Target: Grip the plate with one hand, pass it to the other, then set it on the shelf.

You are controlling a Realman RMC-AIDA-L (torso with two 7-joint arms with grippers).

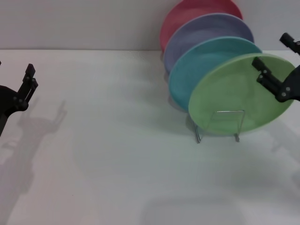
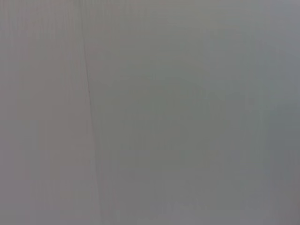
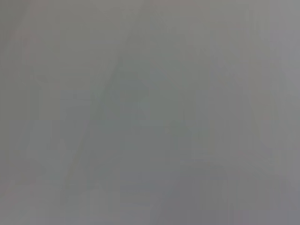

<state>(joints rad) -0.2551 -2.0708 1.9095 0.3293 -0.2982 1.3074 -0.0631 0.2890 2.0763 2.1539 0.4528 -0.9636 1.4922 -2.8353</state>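
Note:
The light-green plate (image 1: 234,101) stands tilted on edge at the front of the silver wire rack (image 1: 220,126), leaning back on the other plates. My right gripper (image 1: 277,56) is open at the plate's upper right rim. One finger (image 1: 263,72) lies across the plate's front face and the other (image 1: 290,42) is behind the rim. They do not look closed on it. My left gripper (image 1: 16,70) is open and empty at the far left, well away from the plates. Both wrist views show only plain grey.
A turquoise plate (image 1: 201,65), a lavender plate (image 1: 206,33) and a pink plate (image 1: 187,14) stand in a row behind the green one. The white table (image 1: 117,140) stretches left and forward of the rack, up to the back wall.

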